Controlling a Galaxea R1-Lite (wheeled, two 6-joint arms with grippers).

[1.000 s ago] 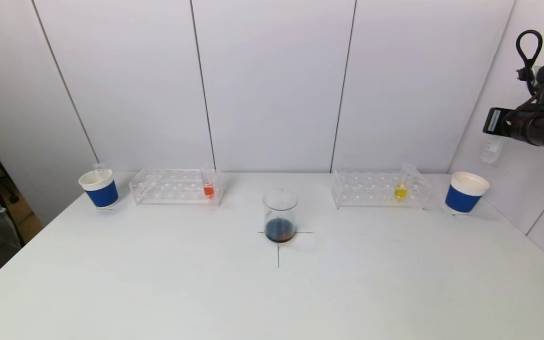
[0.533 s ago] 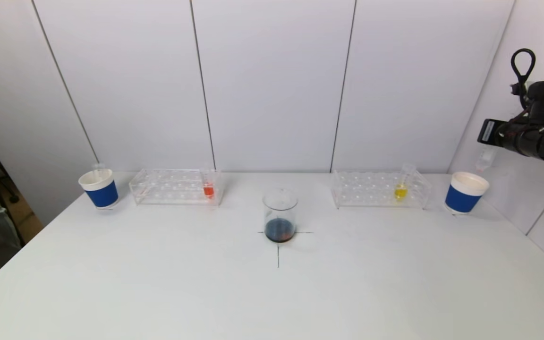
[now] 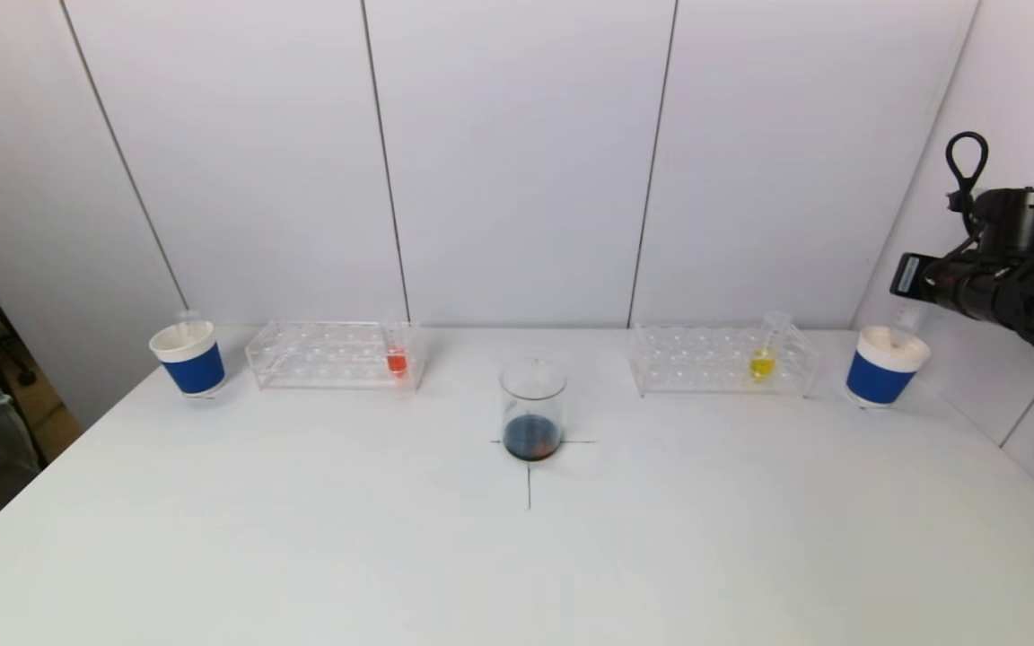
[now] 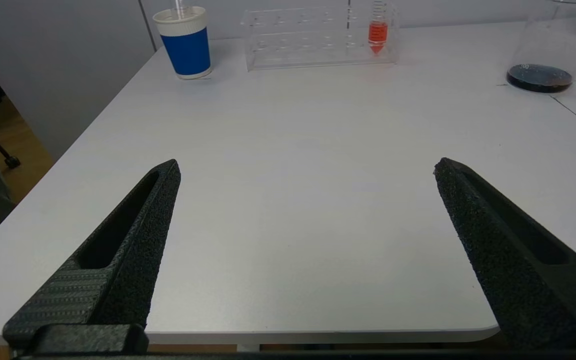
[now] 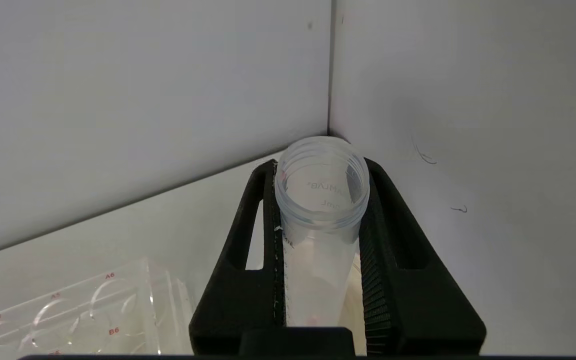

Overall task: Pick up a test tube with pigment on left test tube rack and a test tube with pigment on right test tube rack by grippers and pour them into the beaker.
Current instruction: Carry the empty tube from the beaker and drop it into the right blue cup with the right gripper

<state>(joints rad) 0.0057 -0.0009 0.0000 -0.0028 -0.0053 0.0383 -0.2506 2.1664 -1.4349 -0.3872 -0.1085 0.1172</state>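
My right gripper (image 3: 914, 280) is shut on an empty clear test tube (image 5: 318, 220), held upright; its lower end is at the mouth of the right blue cup (image 3: 880, 370). The left rack (image 3: 333, 354) holds a tube with orange pigment (image 3: 397, 356). The right rack (image 3: 719, 359) holds a tube with yellow pigment (image 3: 762, 357). The beaker (image 3: 531, 408) stands at the table's centre on a drawn cross, with dark liquid at its bottom. My left gripper (image 4: 307, 164) is open and empty, low over the table's front edge, outside the head view.
A left blue cup (image 3: 189, 359) with an empty tube in it stands left of the left rack. Wall panels close the back and right sides, and the right arm is near the corner. The table's left edge drops off beside the left cup.
My right arm has come down and slightly left with the empty tube, bringing it from well above the right blue cup to its mouth. Nothing else has moved.
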